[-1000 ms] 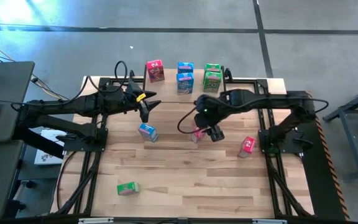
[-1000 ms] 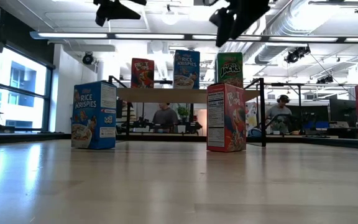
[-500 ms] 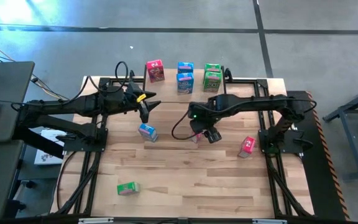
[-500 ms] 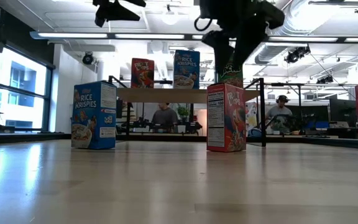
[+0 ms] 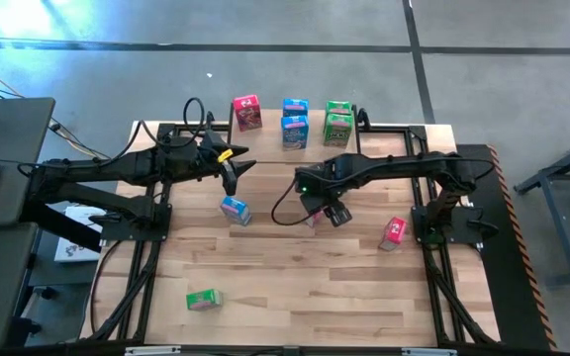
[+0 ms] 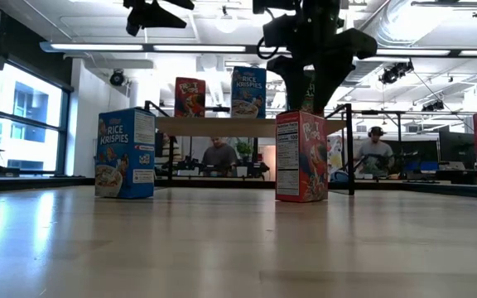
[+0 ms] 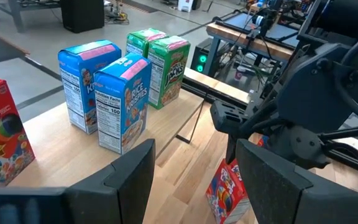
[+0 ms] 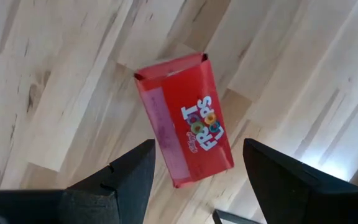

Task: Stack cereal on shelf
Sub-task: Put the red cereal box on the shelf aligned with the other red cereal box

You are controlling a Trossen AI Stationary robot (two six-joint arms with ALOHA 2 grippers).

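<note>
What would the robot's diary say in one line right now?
right gripper: open, above the red cereal box standing on the table | left gripper: open, waiting near shelf | shelf holds five boxes

seated person (image 6: pixel 377 151), window (image 6: pixel 29 124), ceiling lights (image 6: pixel 226 51)

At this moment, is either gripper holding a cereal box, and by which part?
Nothing is held. The right gripper hovers with jaws open above a standing red cereal box, not touching it; the left gripper waits empty near the shelf.

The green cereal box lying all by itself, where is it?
In the high view the lone green box lies at the table's near left, far from the shelf, nearest the blue box.
</note>
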